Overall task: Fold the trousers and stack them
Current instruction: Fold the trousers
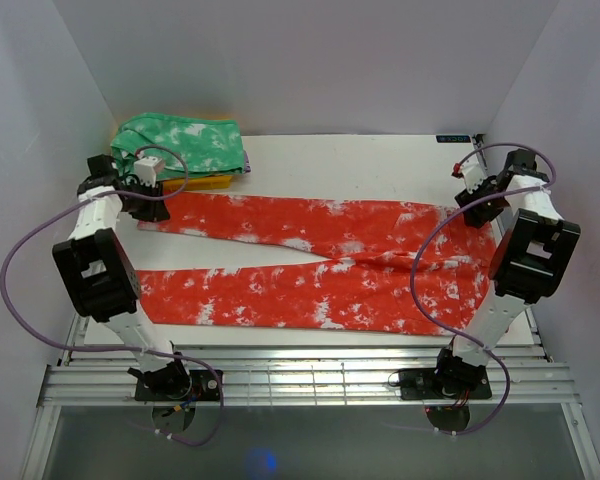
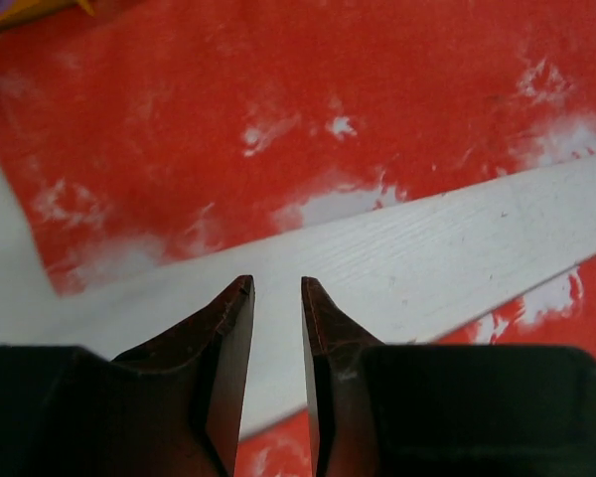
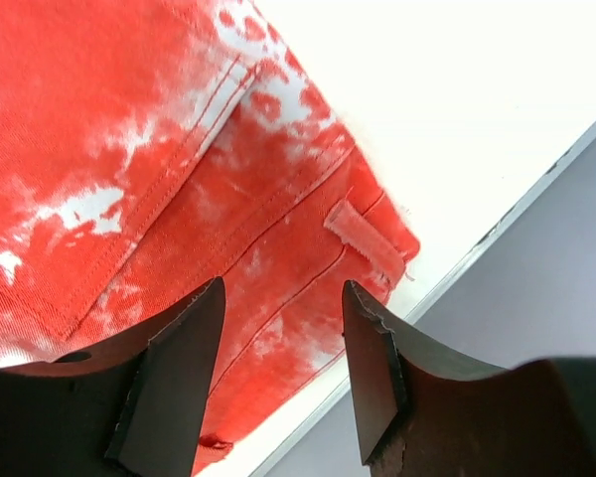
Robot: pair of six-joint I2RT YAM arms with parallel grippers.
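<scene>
Trousers [image 1: 310,265], red-orange with white splotches: spread flat on table [image 1: 380,160]; waistband lies under the right pincer, and both legs run off toward the left pincer with a wedge of bare table between them

Left pincer [image 2: 276,288]: jaws a narrow gap apart, nothing between them; hangs over the far leg's hem end, cloth beneath the tips

Right pincer [image 3: 283,298]: jaws well apart, empty; waistband corner with belt loop [image 3: 366,241] just ahead of the tips, enclosure wall close on its outer side

Hazards, judged:
- Left pincer closing where it hangs would likely catch air only, since the hem is still some way beneath it
- So narrow a gap may push cloth along instead of straddling it
- Right pincer may nip only the belt loop or the top layer, and the waistband would sag open on lifting
- Uneven lift between the two ends would probably give a skewed fold
- Green garment [image 1: 185,145] on yellow tray [image 1: 215,183] sits just beyond the left pincer and could be snagged
- Wall beside the right pincer leaves little room to swing
</scene>
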